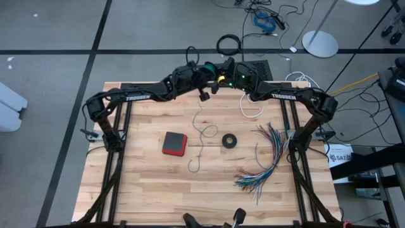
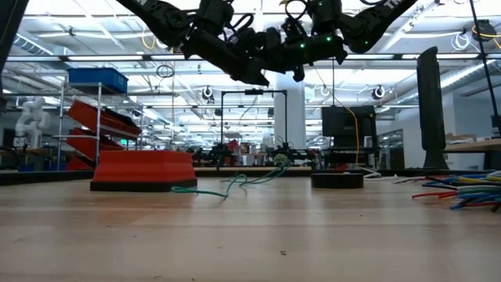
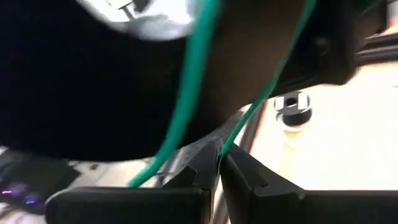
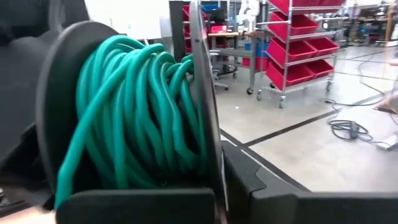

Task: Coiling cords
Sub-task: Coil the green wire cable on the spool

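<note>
Above the far edge of the bench (image 1: 145, 196), two dark arms meet over a reel (image 4: 134, 118) half-wound with teal cord (image 4: 140, 112). The right pincer (image 4: 219, 186) is clamped shut on the reel's thin rim, holding it high off the bench. The left pincer (image 3: 217, 171) is nearly closed, pinching a single strand of the same teal cord between its fingertips just beside the reel. From there the loose tail drops to the bench and snakes in loops (image 1: 201, 136) between a red box (image 1: 174, 144) and a small black ring (image 1: 230, 140). The white cord (image 1: 250, 107) lies in a loop under the right arm, near the bench's far edge, untouched. A fanned bundle of coloured wires (image 1: 269, 155) sits well apart, to the right.

The likely risks lie in the slack: as winding goes on, the trailing tail may drag across the bench and catch the box or the ring. The thin strand could also slip from the left pincer's light pinch, or ride over the reel's rim and wind off the drum if the feed angle drifts.
</note>
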Controlling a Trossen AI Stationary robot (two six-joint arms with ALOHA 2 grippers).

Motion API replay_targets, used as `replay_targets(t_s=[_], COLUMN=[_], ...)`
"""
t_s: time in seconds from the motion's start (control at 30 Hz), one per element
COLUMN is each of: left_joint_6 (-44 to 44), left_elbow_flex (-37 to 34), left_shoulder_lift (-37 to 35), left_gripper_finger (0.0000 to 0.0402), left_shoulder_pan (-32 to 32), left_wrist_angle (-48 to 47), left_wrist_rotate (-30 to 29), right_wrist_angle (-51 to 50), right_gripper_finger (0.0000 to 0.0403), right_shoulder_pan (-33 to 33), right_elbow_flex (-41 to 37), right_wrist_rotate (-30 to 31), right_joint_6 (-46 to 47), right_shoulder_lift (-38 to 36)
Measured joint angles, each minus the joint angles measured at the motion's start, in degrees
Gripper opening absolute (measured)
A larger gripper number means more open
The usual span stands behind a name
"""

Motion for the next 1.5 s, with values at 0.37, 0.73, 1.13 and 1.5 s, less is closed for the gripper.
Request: replay_targets(t_s=[0.37,0.73,1.13,1.5], left_joint_6=[6.74,5.12,5.14,5.19], left_elbow_flex=[0.04,0.04,0.04,0.04], left_shoulder_lift=[-2.02,-2.02,-2.0,-2.02], left_gripper_finger=[0.0027,0.0027,0.0027,0.0027], left_shoulder_pan=[0.7,5.17,7.81,9.95], left_wrist_angle=[-5.14,-9.78,-10.41,-11.79], left_wrist_rotate=[-8.54,-0.09,3.01,3.71], right_wrist_angle=[0.03,-6.77,-19.13,-28.0], right_gripper_finger=[0.0,0.0,0.0,0.0], right_shoulder_pan=[-0.35,-0.93,-0.56,-0.7], right_elbow_flex=[0.0,0.0,0.0,0.0], right_wrist_rotate=[-4.38,-9.11,-10.23,-6.75], right_joint_6=[1.51,1.43,-0.83,-6.59], right_shoulder_lift=[-0.6,-4.31,-4.61,-4.61])
